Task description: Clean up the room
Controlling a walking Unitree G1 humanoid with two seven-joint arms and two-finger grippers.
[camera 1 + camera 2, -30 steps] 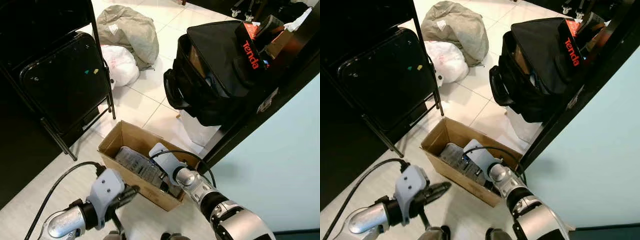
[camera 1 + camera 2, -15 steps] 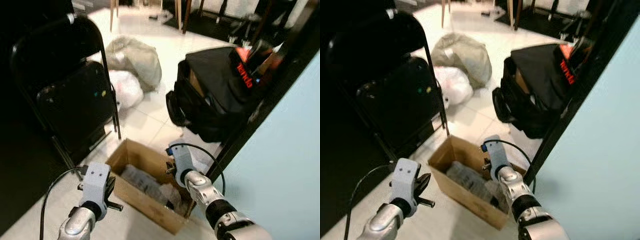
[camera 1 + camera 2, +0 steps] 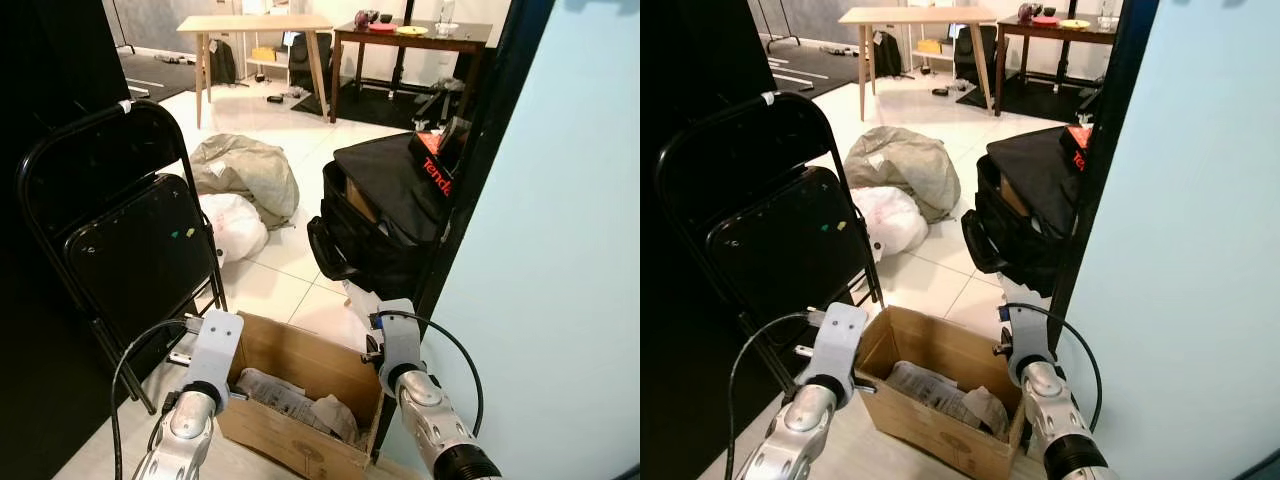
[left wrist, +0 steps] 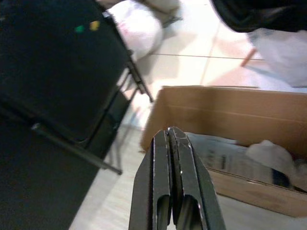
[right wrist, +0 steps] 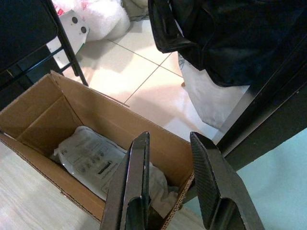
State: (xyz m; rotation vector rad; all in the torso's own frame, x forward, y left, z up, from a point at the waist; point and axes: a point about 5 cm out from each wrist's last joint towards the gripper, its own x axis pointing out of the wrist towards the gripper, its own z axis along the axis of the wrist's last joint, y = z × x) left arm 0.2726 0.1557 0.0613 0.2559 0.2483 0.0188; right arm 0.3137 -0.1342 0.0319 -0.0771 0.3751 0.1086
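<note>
Cardboard box (image 3: 300, 395), brown, open-topped, sits on floor near the robot, holding crumpled paper and plastic wrappers (image 3: 290, 400). Left pincer (image 4: 171, 143) closed, empty; right pincer (image 5: 165, 158) parted, empty, above box's right end. Risk: descending fingers snag box wall, tipping contents.

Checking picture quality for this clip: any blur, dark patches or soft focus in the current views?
Eye views: sharp, but the folding chair side is deep shadow. Left wrist view: soft; cardboard box slightly blurred. Right wrist view: crisp, evenly lit.
</note>
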